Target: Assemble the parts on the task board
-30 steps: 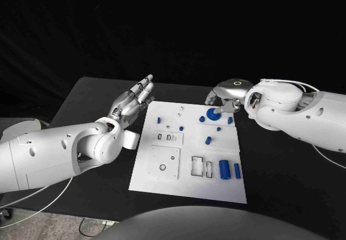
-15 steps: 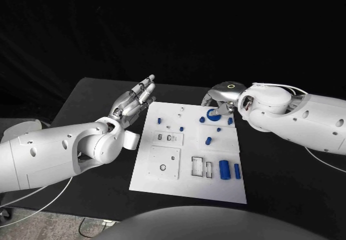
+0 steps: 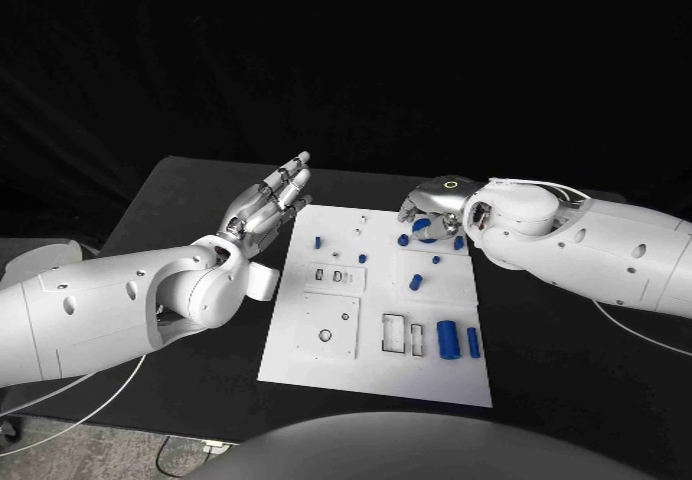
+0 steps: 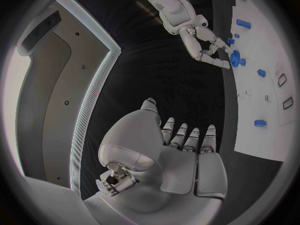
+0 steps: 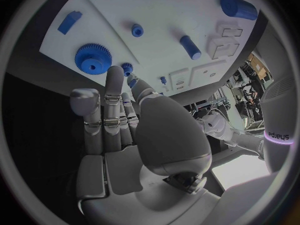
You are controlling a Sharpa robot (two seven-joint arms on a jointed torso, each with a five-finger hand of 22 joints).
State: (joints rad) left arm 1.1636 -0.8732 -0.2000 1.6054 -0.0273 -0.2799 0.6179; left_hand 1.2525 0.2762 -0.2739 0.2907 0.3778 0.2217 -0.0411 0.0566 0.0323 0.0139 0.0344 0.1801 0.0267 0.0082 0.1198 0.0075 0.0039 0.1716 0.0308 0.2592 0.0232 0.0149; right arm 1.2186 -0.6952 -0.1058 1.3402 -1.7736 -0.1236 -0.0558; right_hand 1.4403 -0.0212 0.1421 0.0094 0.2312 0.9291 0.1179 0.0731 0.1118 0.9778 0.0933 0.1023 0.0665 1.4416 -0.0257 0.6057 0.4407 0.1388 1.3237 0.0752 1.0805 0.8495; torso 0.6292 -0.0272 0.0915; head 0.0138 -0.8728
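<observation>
The white task board [image 3: 378,372] lies mid-table with blue parts on it. A large blue gear [image 3: 426,229] sits near its far right corner, with a small gear [image 5: 127,66] beside it. My right hand [image 3: 434,203] hovers just over that corner, its fingers bent and partly closed, fingertips [image 5: 114,74] close to both gears, holding nothing. In the left wrist view the same right hand [image 4: 203,39] holds its fingers partly closed next to the big gear [image 4: 235,60]. My left hand [image 3: 268,204] is raised beside the board's far left edge, flat and empty.
Short blue pegs [image 3: 317,240] [image 3: 417,281] stand in the board's middle. Two blue cylinders [image 3: 449,338] [image 3: 475,342] lie at its near right, next to rectangular slots [image 3: 394,332]. A square plate with a hole [image 3: 327,325] sits near left. Black table [image 3: 173,200] surrounds the board.
My right arm has swung in toward the board and the right hand has shifted a little left over the big gear. The left hand has stayed where it was.
</observation>
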